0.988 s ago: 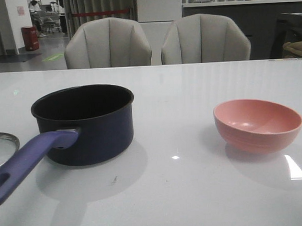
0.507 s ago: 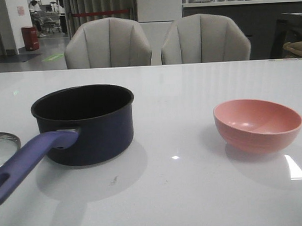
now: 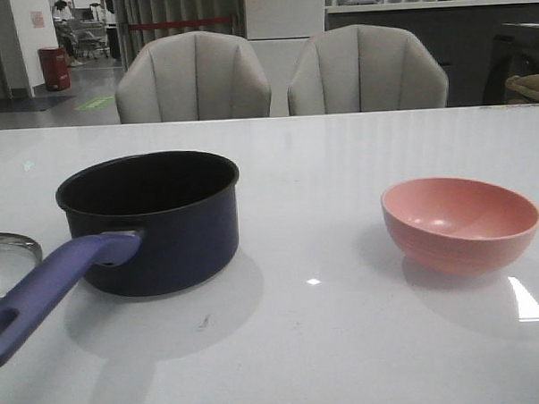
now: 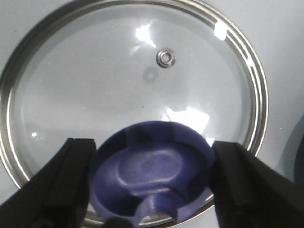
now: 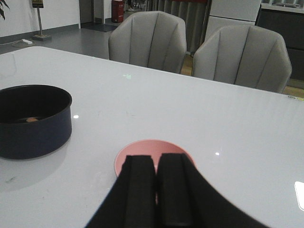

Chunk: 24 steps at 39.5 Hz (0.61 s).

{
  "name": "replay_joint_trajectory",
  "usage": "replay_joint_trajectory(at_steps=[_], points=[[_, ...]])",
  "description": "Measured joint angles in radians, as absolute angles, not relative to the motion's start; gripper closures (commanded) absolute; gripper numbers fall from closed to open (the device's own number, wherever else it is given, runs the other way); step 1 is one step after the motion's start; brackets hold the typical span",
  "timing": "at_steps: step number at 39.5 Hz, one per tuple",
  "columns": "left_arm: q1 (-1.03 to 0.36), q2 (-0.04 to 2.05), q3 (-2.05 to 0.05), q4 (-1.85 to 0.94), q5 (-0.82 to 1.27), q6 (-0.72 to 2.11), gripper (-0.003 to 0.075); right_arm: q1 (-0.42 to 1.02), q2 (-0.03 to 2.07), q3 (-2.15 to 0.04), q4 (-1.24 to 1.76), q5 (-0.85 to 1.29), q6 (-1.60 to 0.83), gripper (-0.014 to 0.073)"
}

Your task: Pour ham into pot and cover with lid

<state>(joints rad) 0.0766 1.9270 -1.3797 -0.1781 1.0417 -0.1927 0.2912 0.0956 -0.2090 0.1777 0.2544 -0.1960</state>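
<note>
While spread about the lid's (image 4: 137, 95) knob (image 4: 152, 173), left claw (image 4: 151, 180); right claw (image 5: 156, 190) pressed together.

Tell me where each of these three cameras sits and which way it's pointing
Front: faces forward over the table at pot and pink bowl; no gripper visible.
Left wrist: looks down on the lid; open left gripper straddles its knob.
Right wrist: above the bowl, facing the chairs; shut right gripper shows.
Shared: pot and bowl, front and right wrist.
</note>
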Motion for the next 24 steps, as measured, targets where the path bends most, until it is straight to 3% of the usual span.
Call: replay_joint_trajectory(at_steps=[24], points=[[0.077,1.921,-1.469,-0.124,1.112,-0.193,0.039,0.291,0.096,-0.209,0.178,0.254,-0.196,0.0439]])
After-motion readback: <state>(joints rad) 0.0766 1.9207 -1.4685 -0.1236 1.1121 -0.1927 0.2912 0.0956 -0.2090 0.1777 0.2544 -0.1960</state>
